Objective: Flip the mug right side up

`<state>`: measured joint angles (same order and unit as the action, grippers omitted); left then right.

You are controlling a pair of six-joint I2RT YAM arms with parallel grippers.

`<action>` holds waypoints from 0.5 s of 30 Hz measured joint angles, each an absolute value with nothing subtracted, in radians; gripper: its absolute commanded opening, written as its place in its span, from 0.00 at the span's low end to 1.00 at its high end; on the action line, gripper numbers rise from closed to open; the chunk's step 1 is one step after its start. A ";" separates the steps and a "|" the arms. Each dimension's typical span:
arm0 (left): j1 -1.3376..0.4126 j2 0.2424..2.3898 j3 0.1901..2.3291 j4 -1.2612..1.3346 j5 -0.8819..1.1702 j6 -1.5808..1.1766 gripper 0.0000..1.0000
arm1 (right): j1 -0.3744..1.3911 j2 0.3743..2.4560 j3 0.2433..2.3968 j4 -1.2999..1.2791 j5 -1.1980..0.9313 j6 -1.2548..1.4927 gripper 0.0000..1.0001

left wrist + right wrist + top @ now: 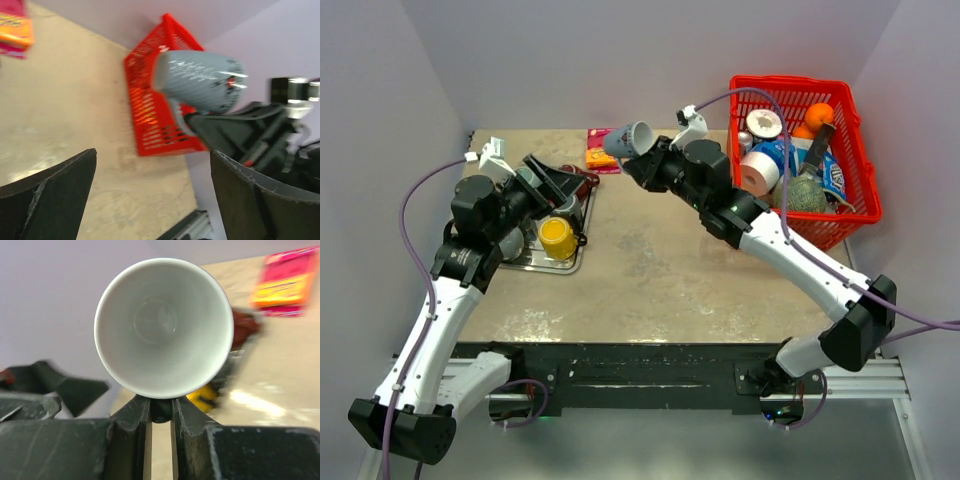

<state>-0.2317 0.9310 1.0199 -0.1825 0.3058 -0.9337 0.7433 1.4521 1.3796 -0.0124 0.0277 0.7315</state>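
Right jaws clamp the sideways mug (164, 327) aloft at the desk's (660, 270) 12 o'clock, left jaws gape empty: seemingly mid-turn, next swing its mouth upward, then lower.

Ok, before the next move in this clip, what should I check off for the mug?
1. Grip: the right gripper is shut on the handle of the grey mug with a white inside: ok.
2. Mug lifted off the beige tabletop: ok.
3. Mug upright: not ok, it is tipped onto its side.
4. Mug empty: ok, its inside is bare.
5. The left gripper is open, holds nothing and is apart from the mug: ok.
6. Mug apart from the red plastic basket: ok.
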 measured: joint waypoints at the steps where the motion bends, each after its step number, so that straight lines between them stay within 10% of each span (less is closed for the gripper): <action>1: -0.232 0.931 1.022 -0.237 0.268 -0.903 0.99 | 0.737 1.460 1.409 -0.070 0.083 0.677 0.00; 15: -0.232 1.011 1.021 -0.605 -0.022 -0.694 0.99 | 0.715 1.946 1.701 -0.387 0.413 0.370 0.00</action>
